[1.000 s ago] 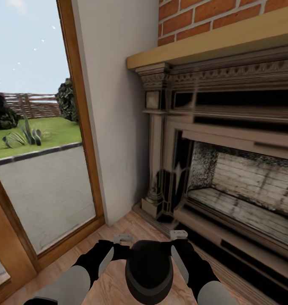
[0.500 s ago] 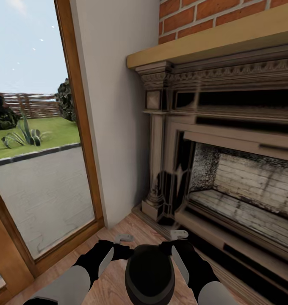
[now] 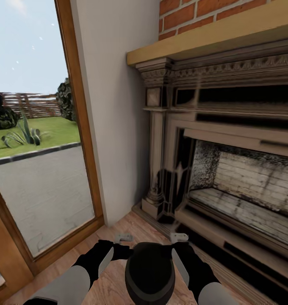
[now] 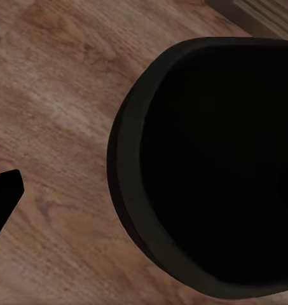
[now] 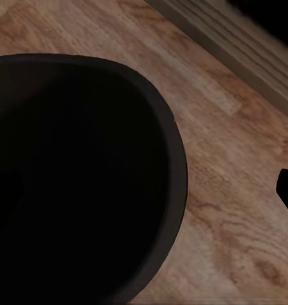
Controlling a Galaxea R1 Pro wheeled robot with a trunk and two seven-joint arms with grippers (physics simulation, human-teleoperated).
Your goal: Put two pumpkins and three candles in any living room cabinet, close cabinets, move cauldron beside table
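Note:
The black cauldron (image 3: 149,271) sits low between my two forearms, over the plank floor in front of the fireplace. My left gripper (image 3: 125,251) is at its left rim and my right gripper (image 3: 171,250) at its right rim. In the left wrist view one black fingertip (image 4: 4,194) stands outside the cauldron (image 4: 213,165), clear of its wall. The right wrist view has a fingertip (image 5: 287,188) likewise apart from the cauldron (image 5: 80,171). The inner fingers are lost in the pot's dark mouth. Pumpkins, candles, cabinet and table are out of view.
An ornate fireplace (image 3: 228,169) with a wooden mantel (image 3: 211,36) under red brick stands close ahead on the right. A tall glass door (image 3: 34,140) with a wood frame is on the left, and a white wall (image 3: 118,106) lies between them.
The whole picture has shifted slightly, so the camera moved a little. The cauldron and both arms keep the same place relative to each other.

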